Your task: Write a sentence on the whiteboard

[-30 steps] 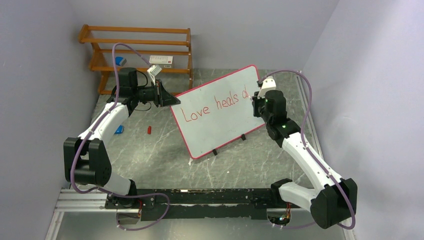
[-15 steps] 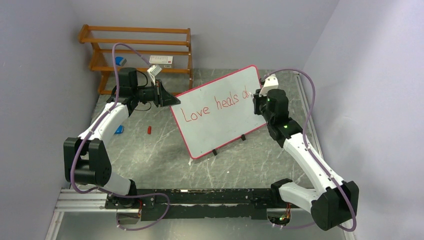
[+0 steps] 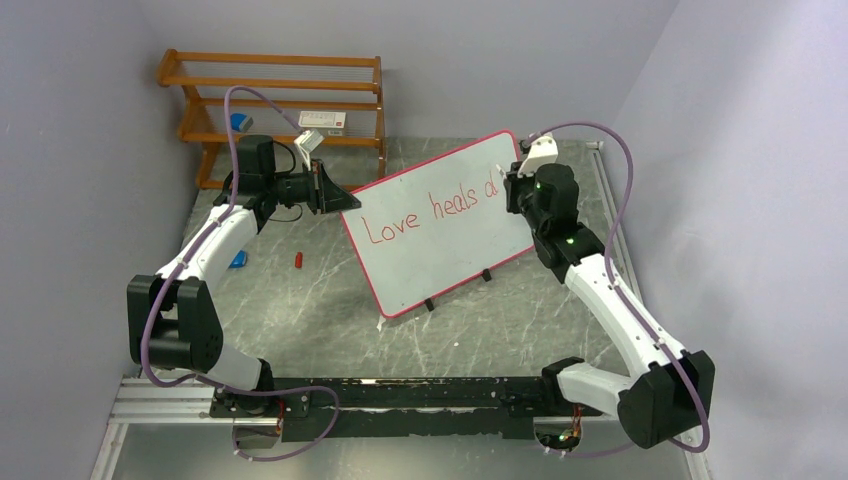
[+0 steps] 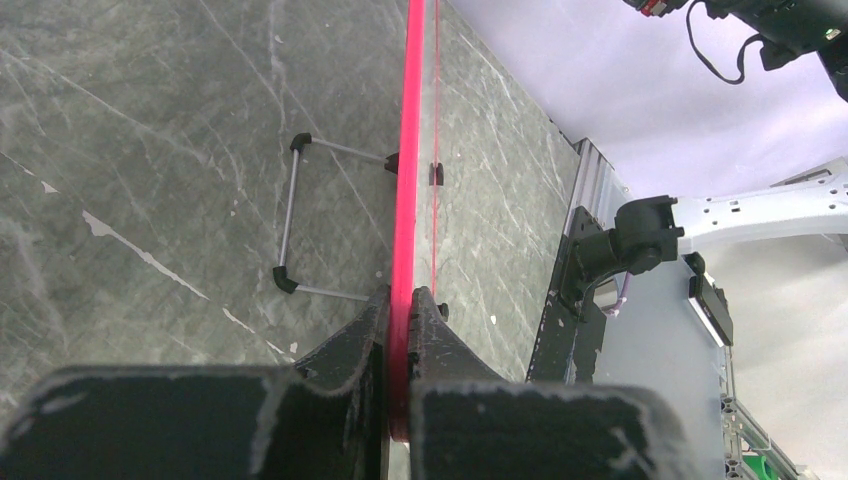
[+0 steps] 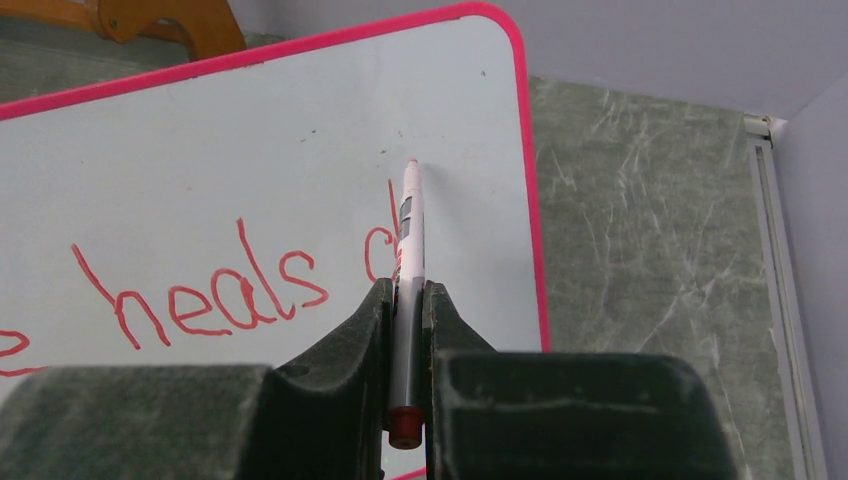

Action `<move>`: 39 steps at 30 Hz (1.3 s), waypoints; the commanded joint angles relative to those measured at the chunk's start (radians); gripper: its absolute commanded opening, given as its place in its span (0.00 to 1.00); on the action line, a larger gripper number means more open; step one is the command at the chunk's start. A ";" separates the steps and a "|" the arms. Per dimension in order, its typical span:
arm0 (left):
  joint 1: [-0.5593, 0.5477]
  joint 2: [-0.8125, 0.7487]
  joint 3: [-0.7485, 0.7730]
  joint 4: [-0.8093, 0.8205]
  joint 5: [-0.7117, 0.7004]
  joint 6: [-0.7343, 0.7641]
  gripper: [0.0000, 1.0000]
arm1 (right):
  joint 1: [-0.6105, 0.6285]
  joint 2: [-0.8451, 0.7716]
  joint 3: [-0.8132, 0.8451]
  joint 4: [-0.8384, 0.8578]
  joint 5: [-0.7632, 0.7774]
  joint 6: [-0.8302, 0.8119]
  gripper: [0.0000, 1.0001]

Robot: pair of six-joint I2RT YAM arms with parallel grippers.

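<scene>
The whiteboard (image 3: 450,235) with a red-pink frame stands tilted on small black feet mid-table. The sentence (image 3: 430,210) in red script reads "Love heals" plus a "d". My left gripper (image 3: 328,190) is shut on the board's left edge (image 4: 408,200), seen edge-on in the left wrist view. My right gripper (image 3: 512,190) is shut on a white marker (image 5: 408,260) with a red end, its tip at the board near the top right, just above the last red stroke (image 5: 385,240). The writing "heals" (image 5: 215,290) shows in the right wrist view.
A wooden slatted rack (image 3: 280,95) stands at the back left with a small box on it. A red cap (image 3: 298,260) and a blue object (image 3: 238,259) lie on the table left of the board. The board's wire stand (image 4: 300,215) props it from behind.
My right gripper has moved up and slightly right along the board with the marker. The left arm has not moved.
</scene>
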 commanded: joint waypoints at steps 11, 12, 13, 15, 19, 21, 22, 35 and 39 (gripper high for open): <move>0.019 0.011 -0.019 -0.045 -0.063 0.037 0.05 | -0.015 0.036 0.014 0.014 -0.021 -0.010 0.00; 0.019 0.012 -0.020 -0.045 -0.063 0.037 0.05 | -0.017 0.037 0.012 0.014 -0.021 -0.009 0.00; 0.019 0.012 -0.020 -0.045 -0.062 0.037 0.05 | -0.018 0.038 0.010 0.011 -0.021 -0.010 0.00; 0.019 0.013 -0.019 -0.045 -0.061 0.035 0.05 | -0.019 0.041 0.009 0.005 -0.021 -0.011 0.00; 0.019 0.013 -0.019 -0.045 -0.063 0.036 0.05 | -0.021 0.045 0.002 -0.002 -0.026 -0.010 0.00; 0.019 0.013 -0.020 -0.044 -0.060 0.035 0.05 | -0.021 0.046 -0.001 -0.008 -0.033 -0.006 0.00; 0.019 0.014 -0.020 -0.043 -0.061 0.035 0.05 | -0.022 0.046 -0.003 -0.010 -0.035 -0.005 0.00; 0.019 0.013 -0.018 -0.046 -0.064 0.037 0.05 | -0.021 0.012 -0.058 -0.052 -0.020 0.004 0.00; 0.019 0.012 -0.018 -0.046 -0.063 0.036 0.05 | -0.022 0.005 -0.073 -0.061 -0.015 0.004 0.00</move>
